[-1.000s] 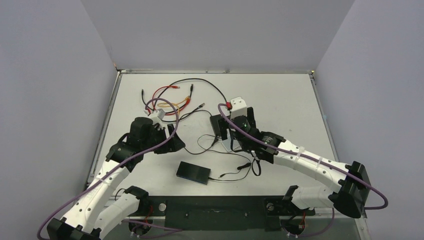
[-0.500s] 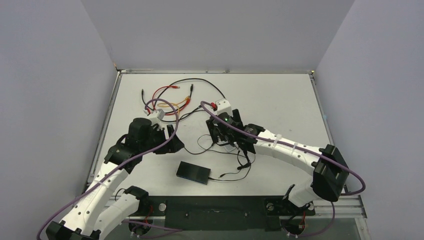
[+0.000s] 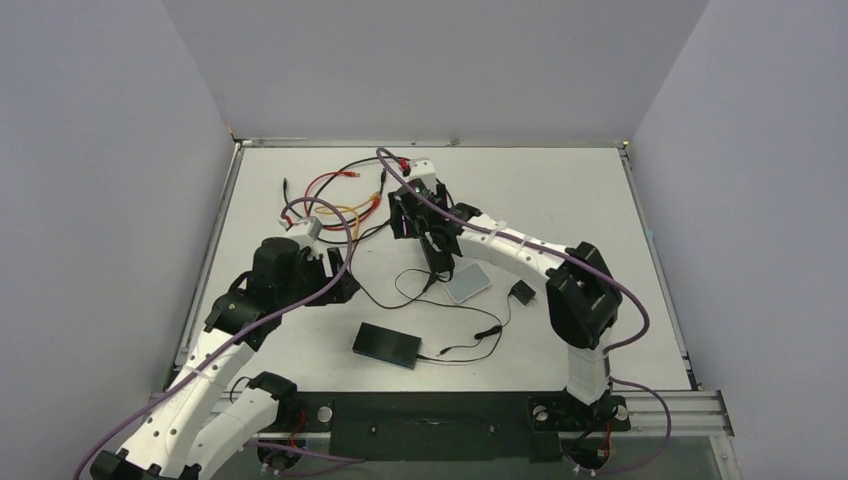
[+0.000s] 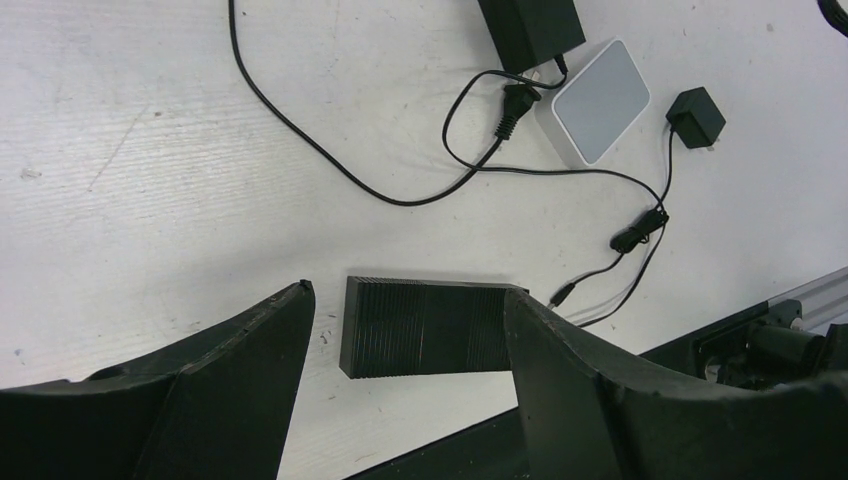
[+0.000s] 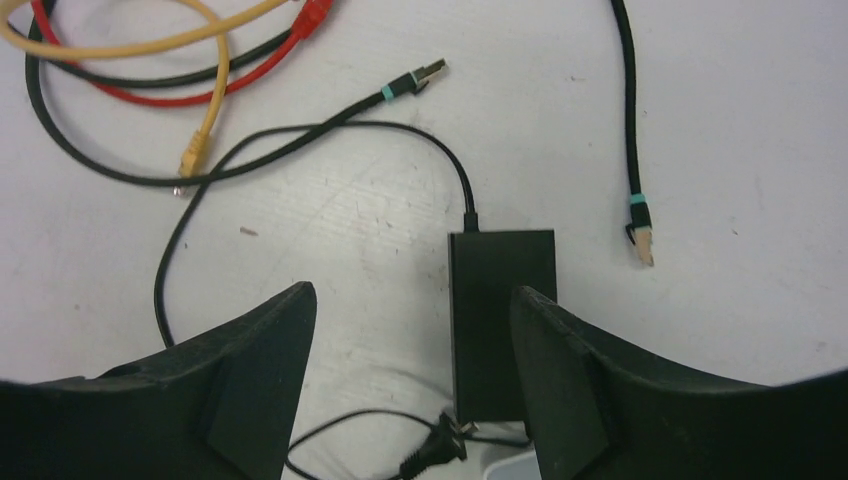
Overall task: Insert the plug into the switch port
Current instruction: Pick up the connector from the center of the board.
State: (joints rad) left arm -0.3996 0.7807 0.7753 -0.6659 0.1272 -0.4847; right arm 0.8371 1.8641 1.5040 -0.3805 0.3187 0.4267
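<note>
- The switch (image 3: 387,345), a flat black box, lies on the near middle of the white bench (image 3: 560,200), ahead of the gap between the two arm bases.
- Its ports are too small to make out in any view; a thin black lead is plugged into its right end.
- The left fingers (image 3: 342,284) hang over the bench just beyond and left of the switch. They are spread wide and hold nothing.
- In the left wrist view, the ribbed top of the switch shows in the gap between the two black fingers, apart from both.
- Another thin black lead ends in a small barrel plug (image 4: 563,293) just beside the switch's right end.
- The right fingers (image 3: 408,222) are farther back, near the middle of the bench, also spread apart and empty.
- Below them lies a black adapter brick (image 5: 500,320), nearer the right-hand finger in the wrist view; whether it touches that finger I cannot tell.
- A light grey pad (image 3: 468,284) lies to the near right of the brick, with a small black wall adapter (image 3: 521,292) beside it.
- A two-pin mains plug (image 4: 508,105) rests against the pad's edge.
- Beyond the right fingers lies a loose tangle: a red cable (image 5: 170,95), a yellow cable (image 5: 210,100) and black leads.
- Two black leads carry teal-banded plugs (image 5: 415,80), both loose on the bench.
</note>
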